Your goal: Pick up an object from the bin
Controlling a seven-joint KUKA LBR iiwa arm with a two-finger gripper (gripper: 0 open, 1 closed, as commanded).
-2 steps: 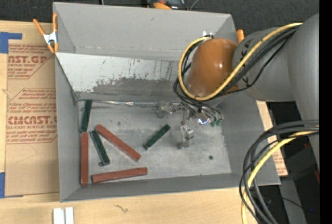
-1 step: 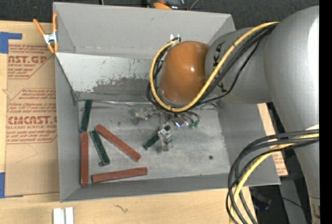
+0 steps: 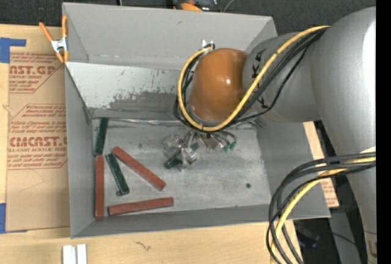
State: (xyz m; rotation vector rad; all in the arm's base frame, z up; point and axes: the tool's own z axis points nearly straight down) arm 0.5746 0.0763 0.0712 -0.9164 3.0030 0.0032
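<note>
End effector (image 3: 182, 153) low, bin (image 3: 122, 36) ctr, poss. touching dark green piece (image 3: 173, 163)

bright even light, soft glare on the orange cover (image 3: 227, 78), faint shadow beneath

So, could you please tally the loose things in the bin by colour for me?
Red-brown sticks: 3
Dark green sticks: 2
Small dark piece just under the gripper, kind unclear: 1
Total: 6
</note>
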